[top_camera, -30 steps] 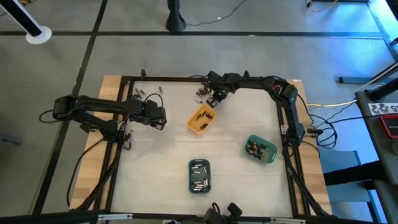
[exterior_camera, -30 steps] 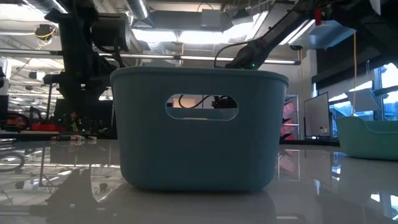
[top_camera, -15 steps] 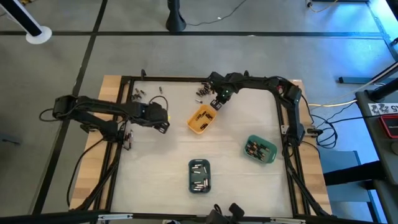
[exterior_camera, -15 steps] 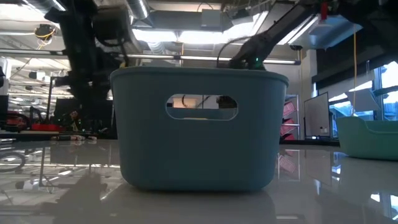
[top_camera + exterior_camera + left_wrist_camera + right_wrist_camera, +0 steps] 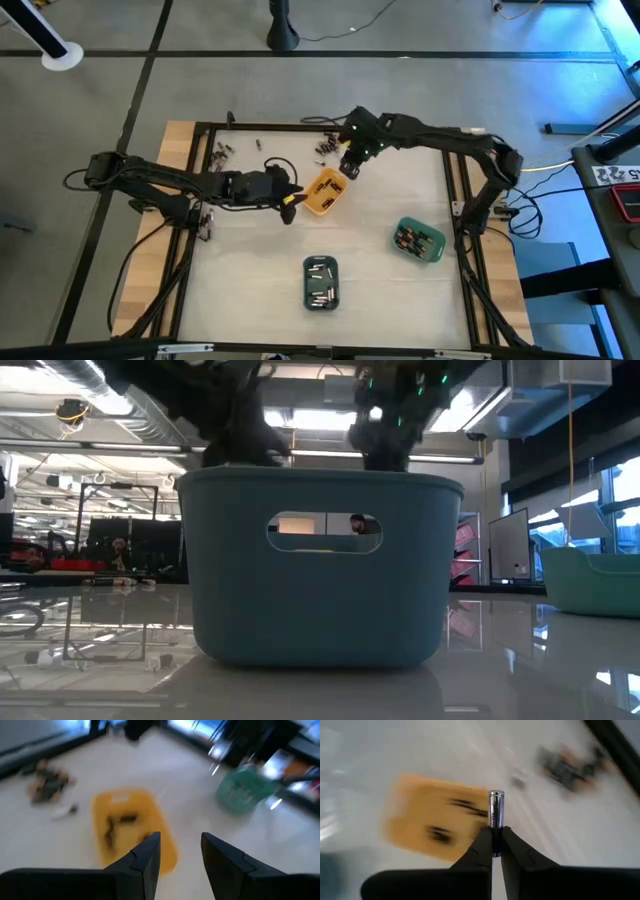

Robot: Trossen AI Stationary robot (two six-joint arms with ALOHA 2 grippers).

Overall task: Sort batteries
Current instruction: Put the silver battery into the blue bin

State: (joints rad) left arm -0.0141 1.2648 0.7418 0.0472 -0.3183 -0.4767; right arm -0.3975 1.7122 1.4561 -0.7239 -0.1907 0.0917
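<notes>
Clamped between the right gripper's (image 5: 496, 851) jaws is one silvery battery (image 5: 496, 815), standing up past the fingertips, above the far right end of the orange tray (image 5: 324, 192); the left gripper's (image 5: 179, 851) jaws stand a little apart with nothing seen between them, just beside that tray's near left end. Nearest on the pale, glossy table (image 5: 250, 270) sits the slate-blue tray (image 5: 320, 283) with several silvery cells lying in it; in the low view its wall (image 5: 320, 585) blocks most of the table behind it. To its right and slightly farther, well apart, the green tray (image 5: 419, 240) holds dark cells. The orange tray lies mid-table, tilted, with a few dark cells inside. Bare tabletop stretches on the near left. Farther off, loose batteries (image 5: 222, 152) lie in a small cluster near the far left edge, and another cluster (image 5: 324, 148) lies by the far edge just beside the right arm. A black frame (image 5: 300, 126) rims the table, with grey floor beyond.
</notes>
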